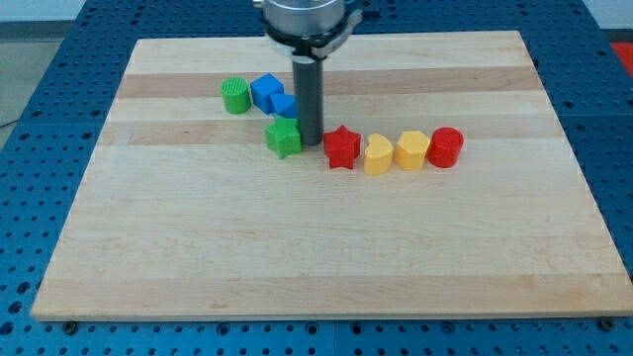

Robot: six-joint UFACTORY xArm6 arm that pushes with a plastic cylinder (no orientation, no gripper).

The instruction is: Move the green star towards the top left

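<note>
The surface [326,247] is a pale wooden board with visible grain bands, resting on a blue perforated bench [40,59] that shows on all sides of it.

The arm's grey housing [309,18] enters at the view's top centre. A straight dark rod [309,99] descends from it. My tip [311,144] meets the surface just to the view's right of the green star and to the view's left of the red star. No pincer is fitted to this arm; the rod ends plainly, so no spread or pressed-together state applies.

Blocks, all in the upper half of the surface:

- Green star [284,137]: the task's thing. It lies slightly left of the board's centre line, touching or nearly touching the rod on its right side.
- Red star [342,147]: just beside the tip on the view's right, heading a row that runs rightward.
- Yellow heart-like block [377,155]: touching or almost touching the red star.
- Yellow block [412,150], roughly pentagonal: next in the row.
- Red cylinder [446,147]: at the row's right end, close against the yellow block.
- Green cylinder [235,95]: toward the view's upper left of the green star, just beside the blue cube.
- Blue cube [265,91]: between the green cylinder and the rod.
- A smaller blue block [285,105]: shape unclear, partly hidden by the rod, directly above the green star.
</note>
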